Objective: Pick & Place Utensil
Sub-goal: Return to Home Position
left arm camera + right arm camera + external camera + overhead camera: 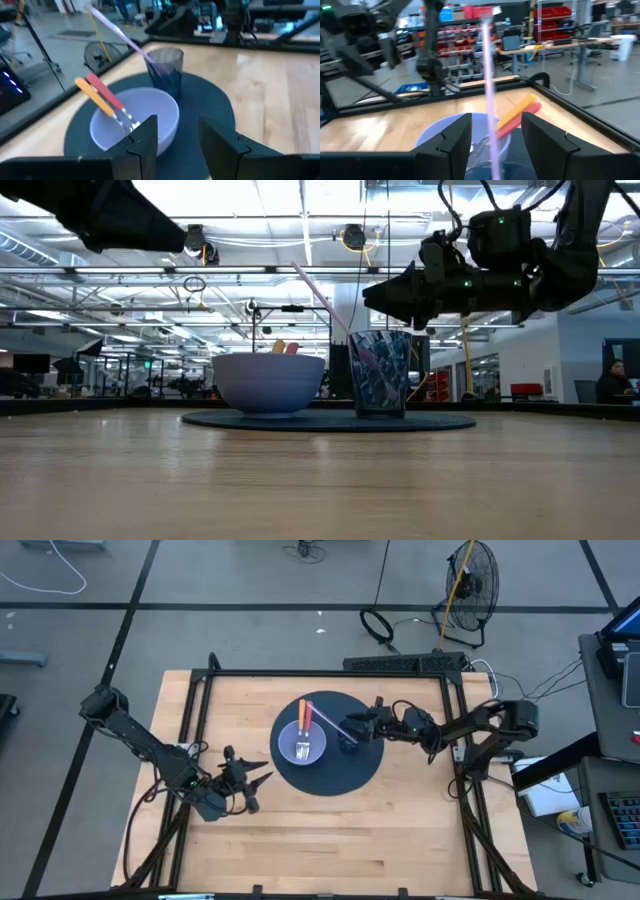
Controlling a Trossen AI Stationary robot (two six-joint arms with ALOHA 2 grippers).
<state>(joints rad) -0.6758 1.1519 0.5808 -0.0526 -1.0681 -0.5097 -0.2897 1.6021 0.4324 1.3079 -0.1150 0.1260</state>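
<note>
A lilac bowl (300, 750) (268, 383) and a clear dark-tinted cup (347, 737) (380, 375) stand on a round dark mat (340, 775). An orange-handled utensil (94, 95) and a red-handled one (106, 91) lie with their metal heads in the bowl and their handles on its rim. A purple utensil (325, 298) (487, 75) stands in the cup and leans on its rim. My right gripper (358, 726) (495, 120) hovers open just above the cup, a finger on either side of the purple handle and apart from it. My left gripper (262, 778) (177, 125) is open, left of the mat.
A black frame (330, 673) borders the wooden table (400, 830). Bare wood lies near and to both sides of the mat. Beyond the far edge, on the floor, are a fan (468, 580) and cables. A person (610, 383) sits far off in the room.
</note>
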